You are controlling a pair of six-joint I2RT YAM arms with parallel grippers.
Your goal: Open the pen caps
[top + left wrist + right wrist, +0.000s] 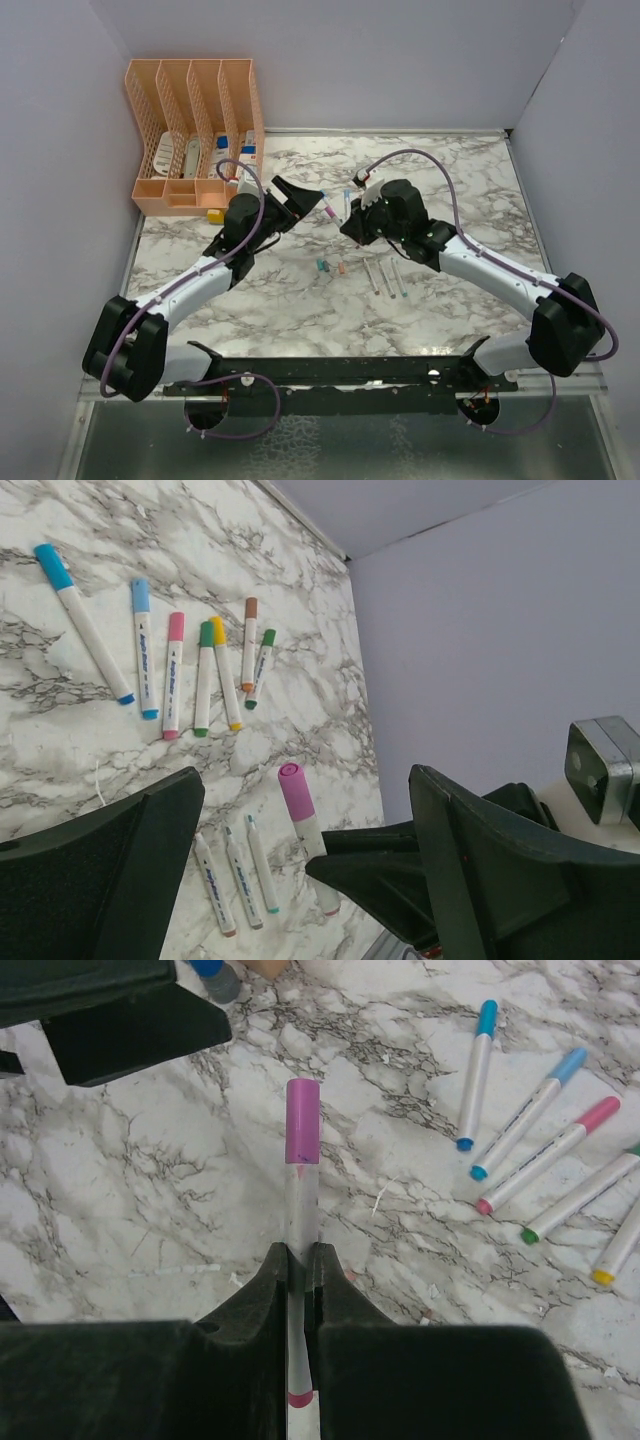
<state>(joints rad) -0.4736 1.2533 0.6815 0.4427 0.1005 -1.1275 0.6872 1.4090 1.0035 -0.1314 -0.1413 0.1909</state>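
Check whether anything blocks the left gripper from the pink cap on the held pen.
Nothing visible does. The pink cap sticks out clear of the right gripper clamping the pen, with only open space between it and the open left gripper.

Marble-patterned table (490, 180), pale plain walls (400, 60), orange file rack (190, 110).

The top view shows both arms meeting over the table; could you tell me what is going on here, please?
The right gripper is shut on a pen, holding it out toward the left arm with its pink cap on. The left gripper faces that cap with its jaws open, not gripping it. Three uncapped pens lie on the table near a few loose caps, and a row of capped pens waits further off.
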